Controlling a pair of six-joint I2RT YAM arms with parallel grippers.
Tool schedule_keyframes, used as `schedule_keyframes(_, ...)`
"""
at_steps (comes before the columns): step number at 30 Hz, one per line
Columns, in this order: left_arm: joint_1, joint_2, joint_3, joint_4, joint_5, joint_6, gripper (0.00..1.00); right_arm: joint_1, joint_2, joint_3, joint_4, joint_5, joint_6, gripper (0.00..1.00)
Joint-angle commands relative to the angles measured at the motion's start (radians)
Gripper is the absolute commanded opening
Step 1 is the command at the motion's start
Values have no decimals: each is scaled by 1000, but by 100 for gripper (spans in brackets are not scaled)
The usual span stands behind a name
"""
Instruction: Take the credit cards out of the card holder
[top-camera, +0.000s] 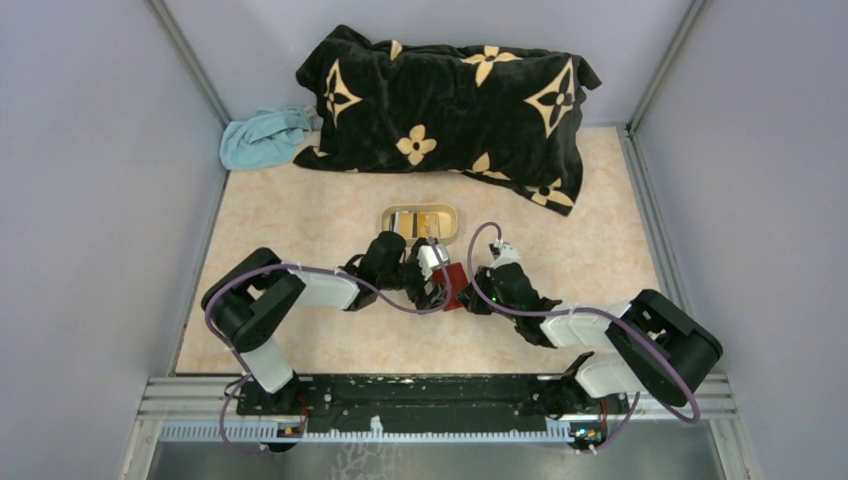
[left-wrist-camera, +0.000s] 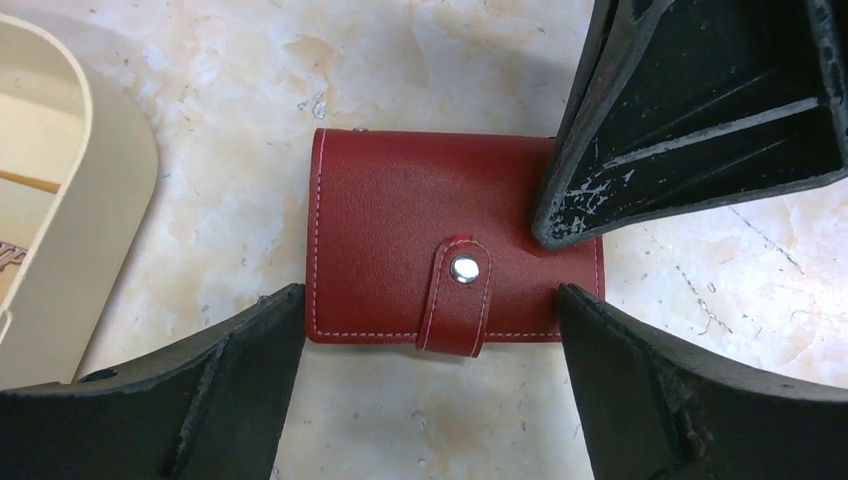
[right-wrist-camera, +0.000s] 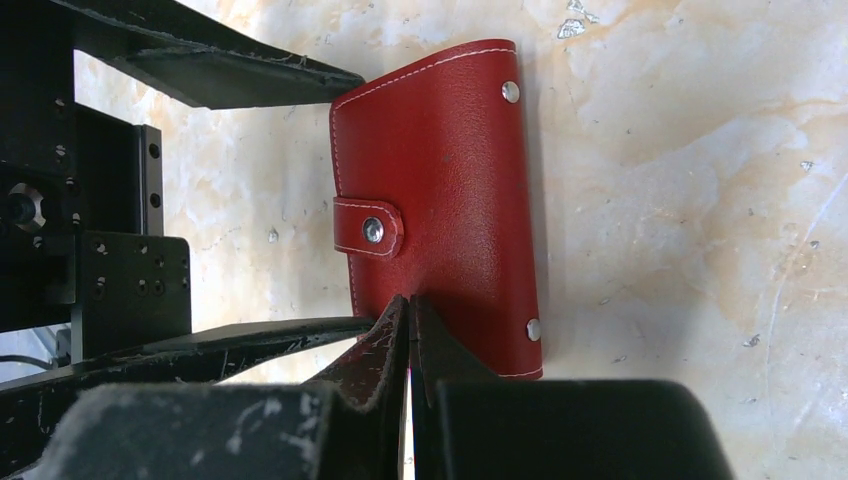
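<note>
The card holder (left-wrist-camera: 400, 230) is a dark red wallet lying flat on the marble table, folded closed with its tab snapped down. My left gripper (left-wrist-camera: 428, 300) is open, its two fingers (left-wrist-camera: 240, 360) straddling the wallet's tab edge, one at one end, the other over the wallet just short of its other end. My right gripper (right-wrist-camera: 408, 300) is shut, and its joined tips rest on the wallet's top face near one end (left-wrist-camera: 560, 235). From above, both grippers meet at the wallet (top-camera: 450, 285). Flat credit cards (top-camera: 425, 220) lie in the beige tray; any inside the wallet are hidden.
The beige oval tray (top-camera: 388, 222) sits just behind the wallet, and its rim (left-wrist-camera: 110, 200) shows left in the left wrist view. A black cushion with gold flowers (top-camera: 450, 100) and a light blue cloth (top-camera: 262, 138) lie along the back wall. Grey walls enclose the table.
</note>
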Motion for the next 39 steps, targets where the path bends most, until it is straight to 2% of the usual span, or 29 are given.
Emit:
schedule_keyframes(1,-3,42,39,8,25,5,98,-3,28,-15,-27,-25,1,0)
schedule_keyframes(7,-6,64,48,-1,13,11,85,-2,21,-25,-28,-20,4,0)
schedule_keyframes(10,-7,78,48,-4,16,11,76,-3,14,-26,-29,-21,4,0)
schedule_keyframes(13,-11,80,50,-27,7,14,62,-3,1,-37,-22,-18,7,0)
schedule_keyframes(15,-11,79,43,-33,5,15,59,-3,-1,-37,-23,-18,7,0)
schedule_keyframes(21,-14,88,42,-49,9,14,42,-2,7,-38,-24,-16,3,0)
schedule_keyframes(22,-14,88,42,-52,11,14,35,-3,7,-39,-21,-17,4,0)
schedule_keyframes(25,-15,89,42,-57,14,9,1,-2,8,-48,-8,-19,11,0)
schedule_keyframes(39,-15,7,8,-64,18,-38,0,-2,34,-60,16,-18,36,0)
